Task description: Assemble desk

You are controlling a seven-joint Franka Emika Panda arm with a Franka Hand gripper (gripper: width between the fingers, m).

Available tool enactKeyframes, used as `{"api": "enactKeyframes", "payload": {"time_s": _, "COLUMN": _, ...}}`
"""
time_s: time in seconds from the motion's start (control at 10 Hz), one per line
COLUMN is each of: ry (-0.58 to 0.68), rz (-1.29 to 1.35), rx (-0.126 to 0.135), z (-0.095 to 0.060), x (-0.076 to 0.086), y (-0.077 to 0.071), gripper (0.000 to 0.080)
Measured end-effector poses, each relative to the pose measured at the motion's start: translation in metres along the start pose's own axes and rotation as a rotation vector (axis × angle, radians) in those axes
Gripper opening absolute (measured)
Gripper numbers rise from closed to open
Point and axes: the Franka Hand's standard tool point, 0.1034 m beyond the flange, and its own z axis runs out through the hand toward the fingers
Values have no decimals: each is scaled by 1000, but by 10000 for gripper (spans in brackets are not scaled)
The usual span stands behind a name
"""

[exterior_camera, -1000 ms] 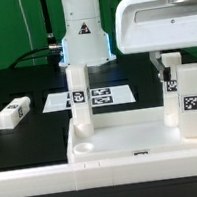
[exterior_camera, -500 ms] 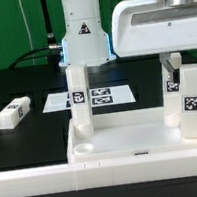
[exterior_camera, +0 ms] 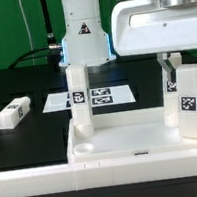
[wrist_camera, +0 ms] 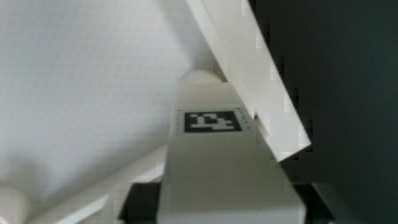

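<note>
i'm looking at a green backdrop [exterior_camera: 2, 28] hanging behind the rig, with black cables [exterior_camera: 45, 18] running down in front of it. a black table [exterior_camera: 32, 146] is filling the foreground, lying evenly lit, and the marker board [exterior_camera: 111, 93] is lying flat on it toward the back.

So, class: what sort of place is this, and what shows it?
Most likely a robotics lab bench: a white robot arm stands behind the marker board, and each desk leg on the desk slab carries a printed tag.
</note>
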Motion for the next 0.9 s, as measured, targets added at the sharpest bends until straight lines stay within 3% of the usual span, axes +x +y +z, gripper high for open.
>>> {"api": "enactKeyframes", "payload": {"time_s": 0.2, "ry": 7, "rz": 146, "rx": 20, "z": 0, "x": 3, "y": 3, "gripper": 292}}
{"api": "enactKeyframes", "payload": {"time_s": 0.9, "ry": 5, "rz": 597, "rx": 24, "z": 0, "x": 7, "y": 6, "gripper": 294}}
